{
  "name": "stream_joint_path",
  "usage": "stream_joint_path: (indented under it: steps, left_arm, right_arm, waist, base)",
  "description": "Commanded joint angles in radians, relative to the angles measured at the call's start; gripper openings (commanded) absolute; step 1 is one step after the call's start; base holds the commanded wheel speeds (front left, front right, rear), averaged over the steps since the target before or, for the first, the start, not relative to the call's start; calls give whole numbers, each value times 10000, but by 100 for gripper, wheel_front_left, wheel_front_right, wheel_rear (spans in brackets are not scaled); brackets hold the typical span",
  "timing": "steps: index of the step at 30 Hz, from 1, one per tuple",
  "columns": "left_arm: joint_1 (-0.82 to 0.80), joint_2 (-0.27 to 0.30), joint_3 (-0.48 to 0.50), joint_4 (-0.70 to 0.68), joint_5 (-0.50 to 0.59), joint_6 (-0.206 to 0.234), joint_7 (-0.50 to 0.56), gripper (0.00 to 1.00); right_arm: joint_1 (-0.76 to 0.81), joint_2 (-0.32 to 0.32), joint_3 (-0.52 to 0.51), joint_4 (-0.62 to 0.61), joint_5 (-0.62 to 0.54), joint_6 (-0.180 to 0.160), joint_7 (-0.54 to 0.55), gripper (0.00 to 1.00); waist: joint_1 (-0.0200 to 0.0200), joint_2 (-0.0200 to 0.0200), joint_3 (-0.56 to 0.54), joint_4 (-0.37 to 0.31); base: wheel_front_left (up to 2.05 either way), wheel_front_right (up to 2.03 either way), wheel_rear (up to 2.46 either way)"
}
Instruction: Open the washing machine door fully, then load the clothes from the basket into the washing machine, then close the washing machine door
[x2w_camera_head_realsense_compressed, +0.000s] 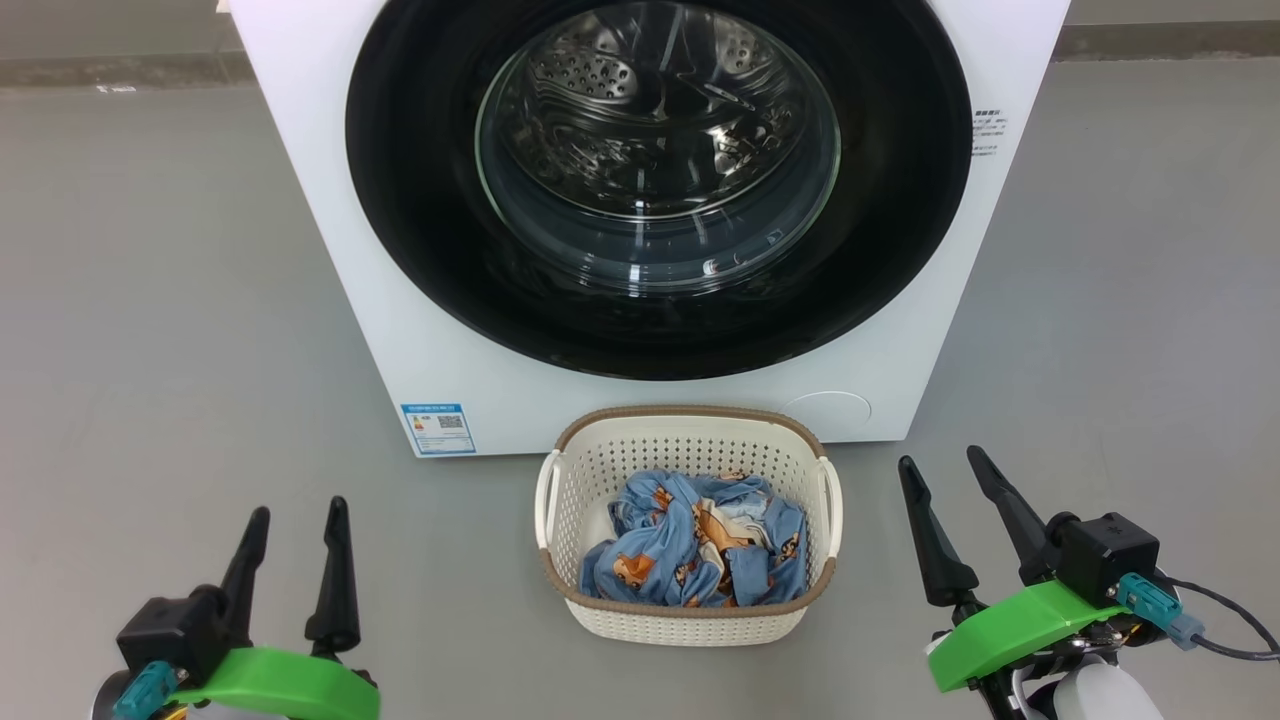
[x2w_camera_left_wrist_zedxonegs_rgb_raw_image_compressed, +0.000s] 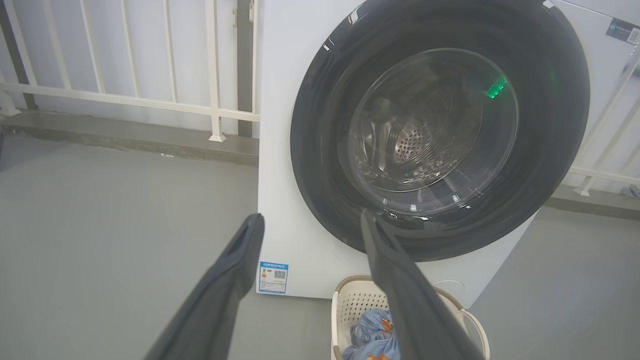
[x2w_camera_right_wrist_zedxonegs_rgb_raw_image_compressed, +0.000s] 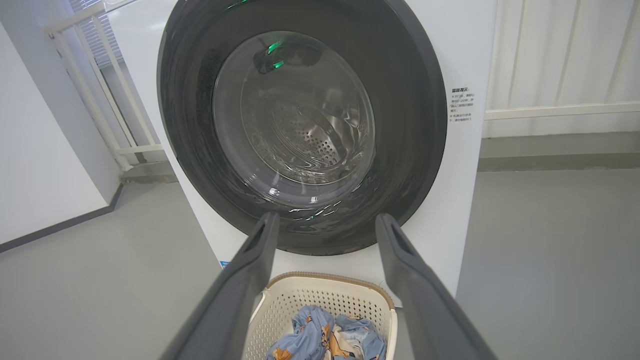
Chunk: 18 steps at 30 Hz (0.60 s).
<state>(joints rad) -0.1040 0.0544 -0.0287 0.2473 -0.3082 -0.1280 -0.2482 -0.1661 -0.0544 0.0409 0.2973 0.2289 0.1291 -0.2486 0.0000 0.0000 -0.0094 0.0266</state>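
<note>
The white washing machine stands straight ahead with its round black door lying flat against the front, steel drum visible through the glass window. On the floor in front sits the cream basket holding crumpled light-blue clothes with orange figures. My left gripper is open at the lower left, well left of the basket. My right gripper is open at the lower right, beside the basket's right side. Both wrist views look at the door and the basket below it.
Grey floor spreads on both sides of the machine. A blue sticker marks its lower left corner. White railings stand behind the machine, and a white wall closes the left side in the right wrist view.
</note>
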Motion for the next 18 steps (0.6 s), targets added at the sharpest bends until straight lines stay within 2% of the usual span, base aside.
stream_joint_path:
  steps: [1,18]
  left_arm:
    - [-499,155,335,-303,40,-25,-135,100]
    - [-464,164,314,-227,-73,-26,-136,100]
  right_arm:
    - [-421,40,201,-211,-71,16,-132,100]
    - [-452,41,313,-169,-2,16,-132,100]
  waist:
    - [0,0,-3,9]
    - [0,0,-49,12]
  base:
    - [0,0,0]
    - [0,0,0]
